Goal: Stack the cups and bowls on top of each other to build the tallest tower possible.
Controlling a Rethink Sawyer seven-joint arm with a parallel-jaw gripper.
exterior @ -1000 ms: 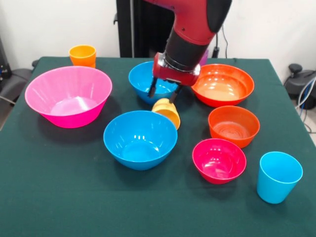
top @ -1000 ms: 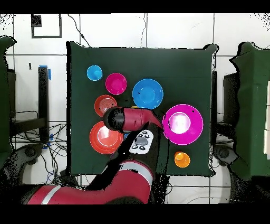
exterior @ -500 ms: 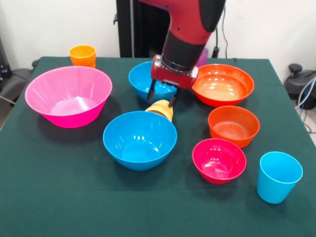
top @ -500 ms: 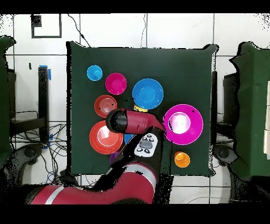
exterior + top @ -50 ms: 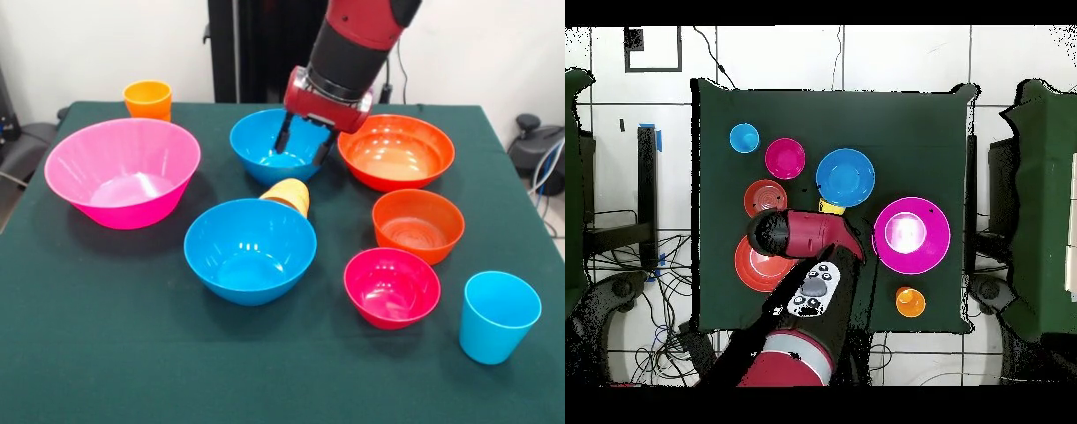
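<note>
Just below my end effector (image 5: 305,147), whose fingers hang apart and hold nothing, the yellow-orange cup (image 5: 287,195) lies tipped on the desk (image 5: 106,353), touching the nearer blue bowl (image 5: 250,250).

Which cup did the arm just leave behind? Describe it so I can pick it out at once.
Start at the big pink bowl, then go across to the nearer blue bowl mid-table. Behind its far rim sits the yellow-orange cup, below the open tool. It alone sits among the bowls; the other cups stand near the table's corners.
</note>
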